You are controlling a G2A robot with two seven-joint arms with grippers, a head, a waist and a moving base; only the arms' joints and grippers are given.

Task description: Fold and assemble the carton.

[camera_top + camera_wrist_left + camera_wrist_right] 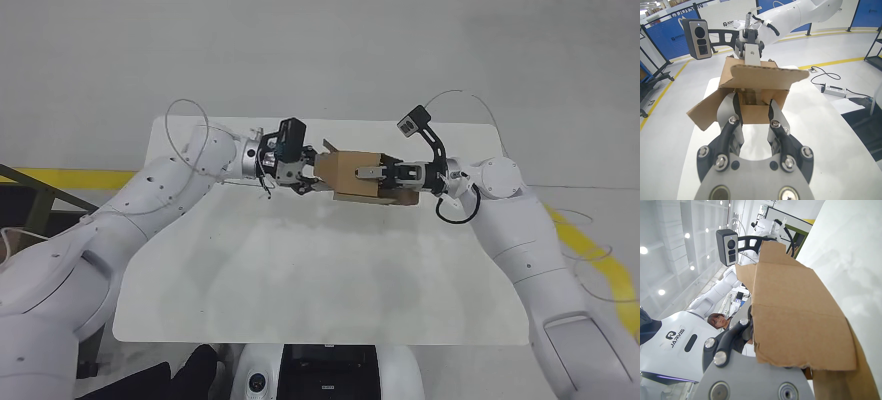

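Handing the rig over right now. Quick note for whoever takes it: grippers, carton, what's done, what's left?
Left gripper: open, fingers spread at the carton's open end, either side of its lower flap.
Right gripper: shut on the opposite end of the carton, one finger flat on the top panel.
Carton: between the two arms at the far middle of the table.
Done: the body is opened out into a box shape.
Left: at the left gripper's end, the top flap and side flap stick out unfolded and need folding in and closing. The right end is hidden by the gripper, so check it.
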